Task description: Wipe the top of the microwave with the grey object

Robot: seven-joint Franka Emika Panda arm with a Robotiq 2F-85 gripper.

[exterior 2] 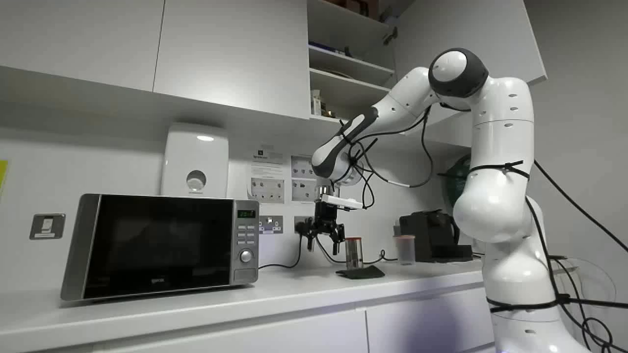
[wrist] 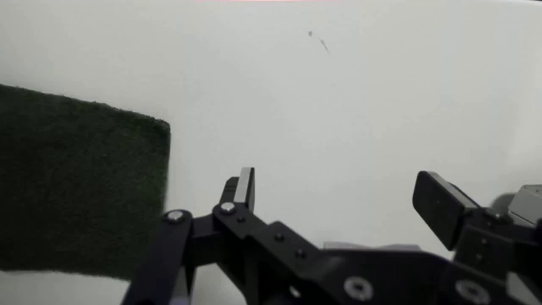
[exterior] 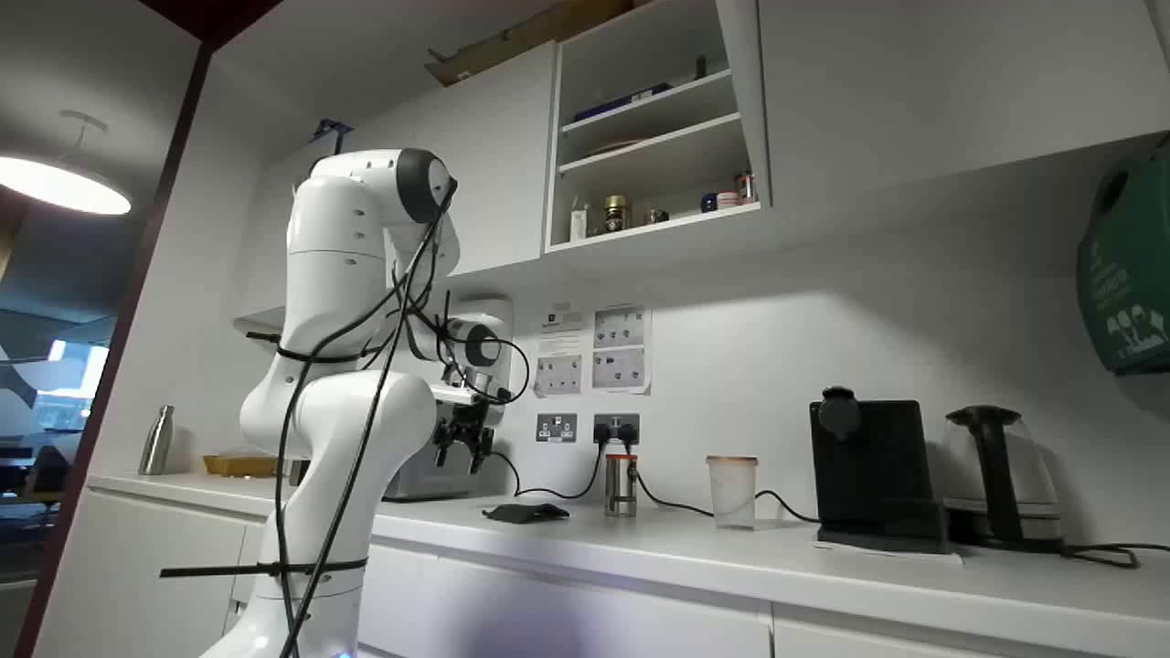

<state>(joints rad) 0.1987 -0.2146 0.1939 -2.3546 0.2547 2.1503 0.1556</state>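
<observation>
The grey object is a dark grey cloth lying on the counter; it shows in both exterior views (exterior: 526,514) (exterior 2: 360,272) and at the left of the wrist view (wrist: 80,186). The silver-grey microwave (exterior 2: 162,245) stands on the counter, its door shut; in an exterior view (exterior: 443,480) the arm partly hides it. Its top surface cannot be seen. My gripper (wrist: 334,178) is open and empty, pointing down above the counter. It also shows in both exterior views (exterior: 463,455) (exterior 2: 324,245), between microwave and cloth. In the wrist view the cloth lies left of both fingers, not between them.
A steel canister with a red lid (exterior 2: 353,252) stands close behind the cloth. A plastic cup (exterior: 733,492), black coffee machine (exterior: 877,475) and kettle (exterior: 1001,480) stand farther along. A white dispenser (exterior 2: 195,162) hangs behind the microwave. An open cupboard (exterior: 658,137) is above.
</observation>
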